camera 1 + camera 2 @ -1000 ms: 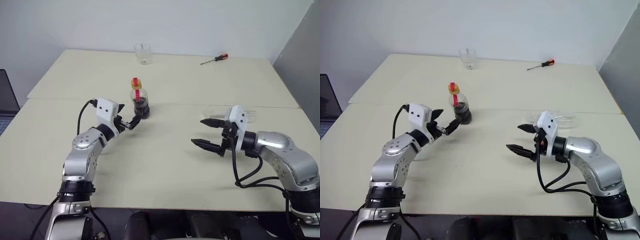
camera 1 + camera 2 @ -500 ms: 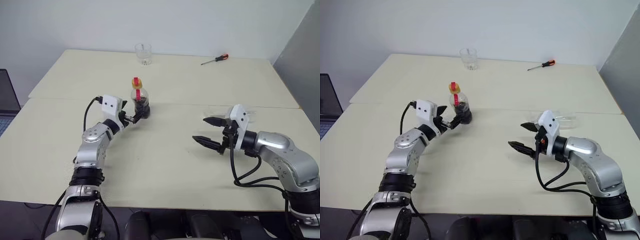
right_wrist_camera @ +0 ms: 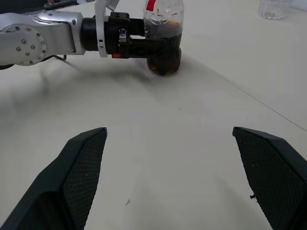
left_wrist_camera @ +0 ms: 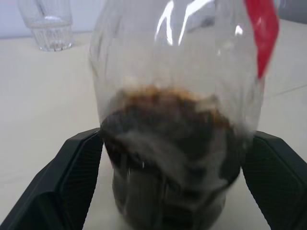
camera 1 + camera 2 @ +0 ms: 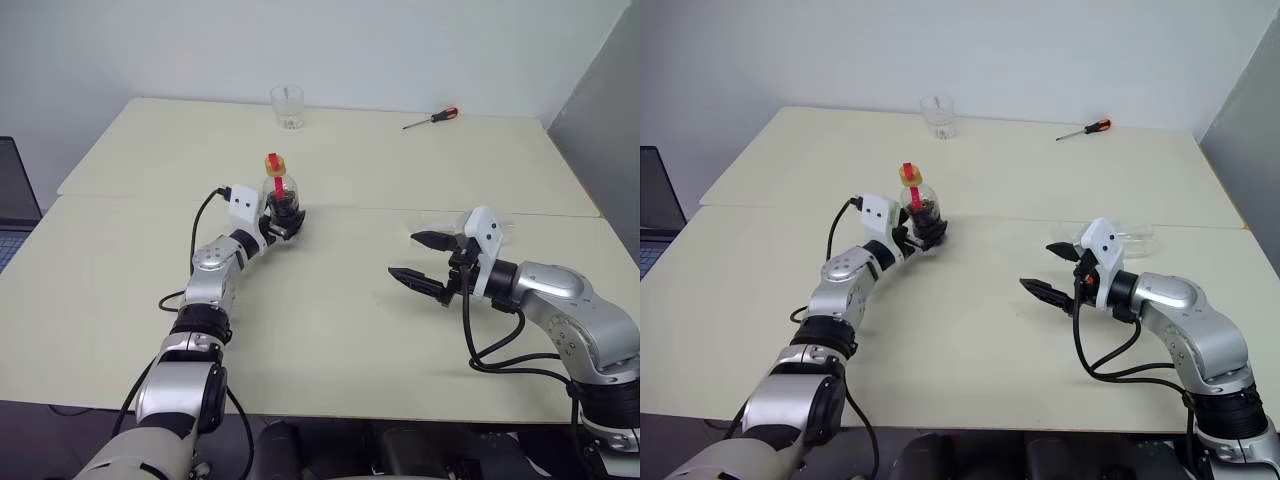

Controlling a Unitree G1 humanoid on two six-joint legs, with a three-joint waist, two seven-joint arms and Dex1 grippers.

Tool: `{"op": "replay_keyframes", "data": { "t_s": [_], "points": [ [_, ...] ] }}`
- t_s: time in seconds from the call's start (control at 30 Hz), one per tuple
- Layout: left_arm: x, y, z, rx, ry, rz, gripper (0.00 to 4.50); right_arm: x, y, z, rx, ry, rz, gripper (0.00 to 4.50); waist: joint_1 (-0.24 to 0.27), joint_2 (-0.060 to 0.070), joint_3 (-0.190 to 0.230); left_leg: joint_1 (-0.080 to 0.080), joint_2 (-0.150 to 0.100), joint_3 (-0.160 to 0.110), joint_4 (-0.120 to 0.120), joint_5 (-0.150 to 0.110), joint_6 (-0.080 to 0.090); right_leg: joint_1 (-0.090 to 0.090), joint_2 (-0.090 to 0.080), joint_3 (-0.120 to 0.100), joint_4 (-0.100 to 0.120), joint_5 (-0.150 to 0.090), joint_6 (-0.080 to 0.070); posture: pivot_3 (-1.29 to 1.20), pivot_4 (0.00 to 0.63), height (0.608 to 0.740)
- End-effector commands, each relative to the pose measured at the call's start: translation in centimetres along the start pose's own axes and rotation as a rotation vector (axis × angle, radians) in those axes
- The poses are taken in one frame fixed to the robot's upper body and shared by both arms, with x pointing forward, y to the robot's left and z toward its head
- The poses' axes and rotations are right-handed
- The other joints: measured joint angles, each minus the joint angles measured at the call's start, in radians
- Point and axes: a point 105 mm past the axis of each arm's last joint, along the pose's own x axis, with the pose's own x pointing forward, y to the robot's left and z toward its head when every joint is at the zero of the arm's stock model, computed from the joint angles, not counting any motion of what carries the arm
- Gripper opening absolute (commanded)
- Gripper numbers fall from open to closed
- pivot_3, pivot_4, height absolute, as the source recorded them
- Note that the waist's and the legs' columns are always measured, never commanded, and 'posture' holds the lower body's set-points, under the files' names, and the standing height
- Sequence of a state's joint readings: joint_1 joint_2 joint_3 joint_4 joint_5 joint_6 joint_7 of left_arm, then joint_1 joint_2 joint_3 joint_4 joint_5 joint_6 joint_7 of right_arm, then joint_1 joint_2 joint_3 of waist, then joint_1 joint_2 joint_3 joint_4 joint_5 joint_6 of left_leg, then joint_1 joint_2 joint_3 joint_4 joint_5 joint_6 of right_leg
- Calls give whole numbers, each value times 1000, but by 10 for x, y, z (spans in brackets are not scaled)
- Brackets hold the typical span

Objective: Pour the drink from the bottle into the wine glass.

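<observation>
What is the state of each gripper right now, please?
Left gripper: open, fingers either side of the bottle, not yet closed.
Right gripper: open, empty.

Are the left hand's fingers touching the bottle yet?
Cannot tell. Left wrist view shows both fingers flanking the bottle, edges meeting its outline without a plain gap or contact.

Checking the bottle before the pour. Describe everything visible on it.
The bottle is small, clear plastic with a rounded body, a yellow cap still on and a red label strip hanging from the neck. The drink, dark brown with a frothy top, fills the lower part. It stands upright on the cream table, near the seam between the two tabletops. The left tool has its open black fingers on either side of the lower body; whether they press it cannot be told.
</observation>
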State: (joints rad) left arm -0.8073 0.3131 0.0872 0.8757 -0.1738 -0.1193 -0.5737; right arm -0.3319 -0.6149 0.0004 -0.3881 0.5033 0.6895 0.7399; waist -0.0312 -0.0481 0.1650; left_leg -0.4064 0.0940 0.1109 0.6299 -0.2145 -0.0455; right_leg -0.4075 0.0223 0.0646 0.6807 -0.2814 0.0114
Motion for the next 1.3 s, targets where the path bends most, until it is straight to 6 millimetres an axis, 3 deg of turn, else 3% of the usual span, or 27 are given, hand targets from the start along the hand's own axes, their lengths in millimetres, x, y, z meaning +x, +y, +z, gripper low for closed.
{"op": "replay_keyframes", "data": {
  "t_s": [0.03,0.23,0.47,0.6,0.7,0.9,1.0,1.13,1.3],
  "points": [
    [9,-2,18,44,-47,-14,4485,-5,-4,11,-32,-33,-20,4500,0,0,0,0,0,0,0,0,0,0,0,0,0,0,0,0,150,740],
    [17,-5,24,49,-61,-26,4485,-5,-6,11,-36,-30,-36,4500,0,0,0,-1,0,0,0,0,0,0,0,-1,0,0,0,0,150,740],
    [16,-6,29,42,-101,-31,2868,-1,-15,22,-40,-57,-100,4500,-1,0,0,-2,0,0,0,0,0,-2,0,-1,0,0,0,0,150,740],
    [11,-9,27,45,-115,-47,2487,9,-31,30,-55,-27,-214,4500,-2,0,0,-2,0,0,0,0,0,-3,0,0,1,0,0,0,150,740],
    [7,-35,30,88,-120,-119,2442,20,-22,70,46,-217,-184,4500,-5,0,0,-2,1,1,0,0,-1,-4,0,0,1,0,0,0,150,740],
    [-7,-93,54,105,-149,-160,2345,47,-14,96,23,-135,-280,4500,3,1,0,-16,2,0,4,3,-5,-15,-2,1,4,0,-1,0,150,740],
    [-10,-113,57,92,-142,-167,2238,52,2,117,40,-196,-240,4500,5,1,0,-22,2,-2,12,3,-5,-17,-5,0,7,0,0,0,150,740],
    [-6,-122,55,87,-119,-175,2192,56,20,117,-3,-149,-173,4500,4,1,0,-22,0,-4,16,1,-1,-18,-3,0,13,0,0,0,150,740],
    [-2,-126,57,114,-117,-186,2191,58,19,118,16,-163,-179,4500,0,1,0,-21,-1,-5,16,3,3,-18,-3,0,16,0,0,0,150,740]
  ]
}}
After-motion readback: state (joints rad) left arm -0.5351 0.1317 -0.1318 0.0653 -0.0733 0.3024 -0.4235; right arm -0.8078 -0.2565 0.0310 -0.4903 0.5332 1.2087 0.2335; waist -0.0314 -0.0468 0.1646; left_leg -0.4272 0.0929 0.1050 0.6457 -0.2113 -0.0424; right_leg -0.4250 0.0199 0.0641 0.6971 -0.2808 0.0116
